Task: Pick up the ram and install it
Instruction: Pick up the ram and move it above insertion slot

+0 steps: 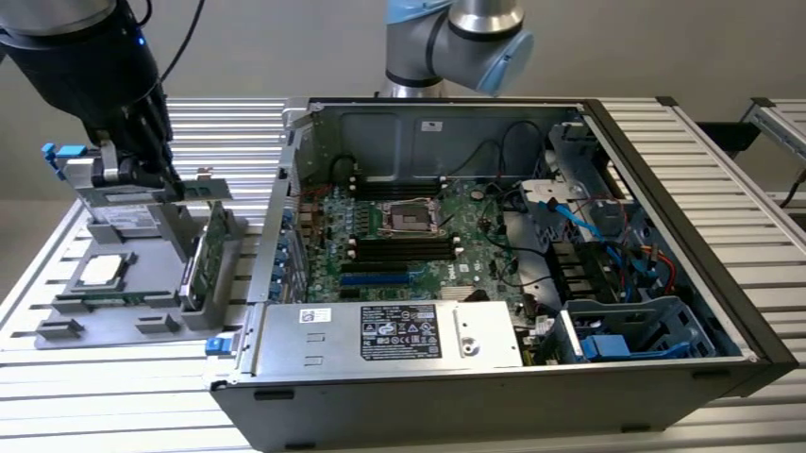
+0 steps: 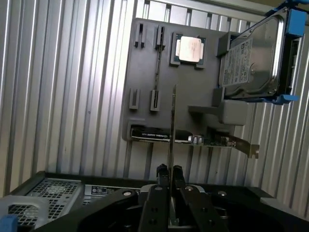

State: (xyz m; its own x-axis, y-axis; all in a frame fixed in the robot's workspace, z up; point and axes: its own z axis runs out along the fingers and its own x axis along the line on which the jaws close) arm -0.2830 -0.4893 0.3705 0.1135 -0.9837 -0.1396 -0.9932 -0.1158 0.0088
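Ribbed aluminium bench (image 1: 75, 415) — tool (image 2: 169, 169) nearly closed, pinching the ram (image 2: 172, 121) above the grey tray (image 2: 145, 87).

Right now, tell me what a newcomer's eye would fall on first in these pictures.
The open computer case fills the exterior view's centre and right, its green motherboard exposed. At that view's left sits a grey parts holder carrying a silver hard drive. In the wrist view the pincer is shut on the ram, a thin board seen edge-on in front of that holder.
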